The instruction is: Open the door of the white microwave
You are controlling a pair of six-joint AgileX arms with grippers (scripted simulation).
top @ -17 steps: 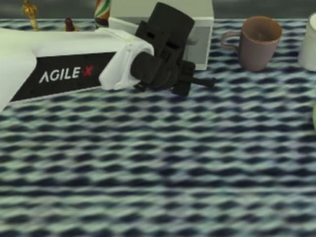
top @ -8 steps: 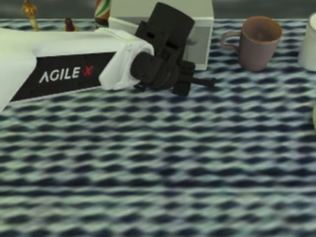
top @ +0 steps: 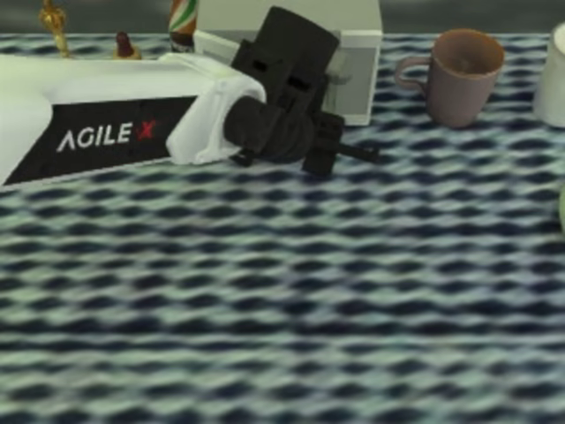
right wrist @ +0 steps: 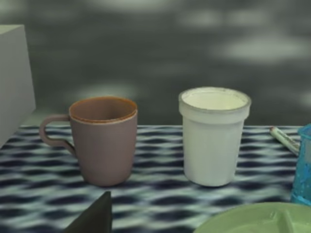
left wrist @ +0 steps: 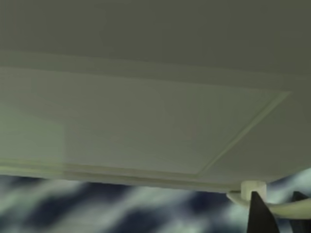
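You have a table [top: 282, 300] under blue-and-white woven cloth; at twelve o'clock stands the white microwave [top: 357, 62], brown mug [top: 463, 75] and white cup [right wrist: 214, 136] toward two.

Brown mug [right wrist: 106, 141]: upright on the patterned tablecloth [right wrist: 155, 191], handle toward the white microwave [right wrist: 14, 82].
White cup [right wrist: 214, 136]: upright, just beside the mug.
Green plate [right wrist: 262, 219]: rim nearest the camera.
Blue container [right wrist: 302, 165]: at the edge.
Marker [right wrist: 284, 140]: lying behind it.
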